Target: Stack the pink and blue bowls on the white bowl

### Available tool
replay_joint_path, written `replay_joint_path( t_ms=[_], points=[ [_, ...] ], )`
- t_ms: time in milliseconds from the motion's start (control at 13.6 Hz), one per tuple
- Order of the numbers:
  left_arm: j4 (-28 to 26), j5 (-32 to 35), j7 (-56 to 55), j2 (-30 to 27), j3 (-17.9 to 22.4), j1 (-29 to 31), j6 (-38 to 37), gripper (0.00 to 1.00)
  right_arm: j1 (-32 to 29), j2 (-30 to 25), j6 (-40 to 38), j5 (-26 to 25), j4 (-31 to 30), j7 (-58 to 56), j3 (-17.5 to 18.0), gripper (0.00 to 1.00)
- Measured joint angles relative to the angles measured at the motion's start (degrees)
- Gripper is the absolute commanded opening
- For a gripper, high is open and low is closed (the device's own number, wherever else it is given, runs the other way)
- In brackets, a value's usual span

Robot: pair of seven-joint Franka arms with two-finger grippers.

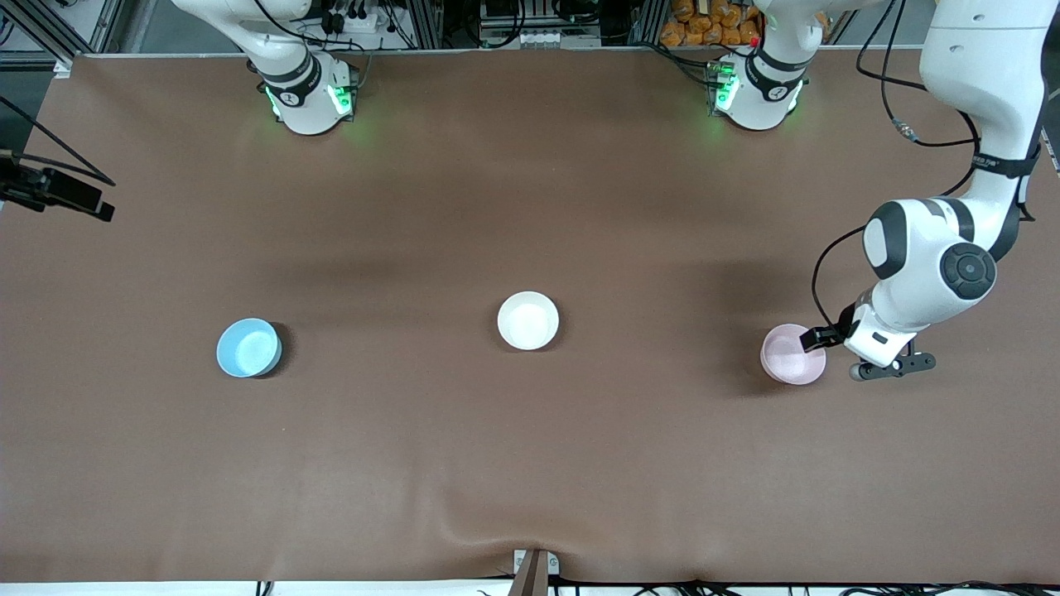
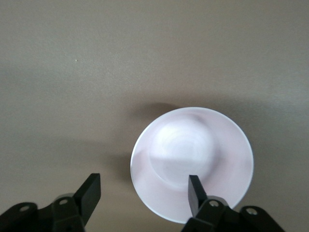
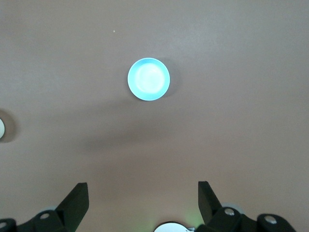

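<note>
Three bowls sit in a loose row across the middle of the brown table (image 1: 530, 463), well apart from one another. The white bowl (image 1: 528, 320) is at frame centre in the front view. The blue bowl (image 1: 248, 348) lies in the left half of that frame, toward the right arm's end. The pink bowl (image 1: 793, 354) lies in the right half, toward the left arm's end. All three stand upright and empty.

The left gripper (image 1: 816, 339) is low over the pink bowl, at the rim on the side toward the left arm's end. In the left wrist view its fingers are spread wide, the gripper (image 2: 144, 192) holding nothing. One fingertip (image 2: 194, 189) shows over the bowl's inner wall, and the other is over bare table beside the pink bowl (image 2: 193, 159).

The right arm waits high up near its base, at the top left of the front view, and its hand shows at the left edge of the frame. In the right wrist view the right gripper (image 3: 142, 198) is wide open and empty, with the blue bowl (image 3: 148, 79) small and far below it in the upper middle of that frame. A sliver of the white bowl (image 3: 1, 128) shows at that frame's left edge.
</note>
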Motion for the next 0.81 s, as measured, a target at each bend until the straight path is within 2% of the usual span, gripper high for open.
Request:
replay_joint_path(
  t_ms=[147, 514, 661, 808],
  points=[
    [0.0, 0.0, 0.0, 0.8, 0.0, 0.1, 0.2, 0.65, -0.5, 3.3, 1.2, 0.0, 0.0, 0.0, 0.0, 1.00],
    [0.1, 0.0, 0.0, 2.3, 0.0, 0.6, 1.1, 0.59, -1.0, 9.5, 1.3, 0.0, 0.0, 0.0, 0.0, 1.00],
    [0.1, 0.0, 0.0, 2.7, 0.1, 0.9, 1.2, 0.49, -1.2, 12.1, 1.4, 0.0, 0.0, 0.0, 0.0, 1.00],
    [0.1, 0.0, 0.0, 3.0, 0.1, 1.0, 1.3, 0.32, -1.9, 15.2, 2.8, 0.0, 0.3, 0.0, -0.1, 1.00]
  ],
)
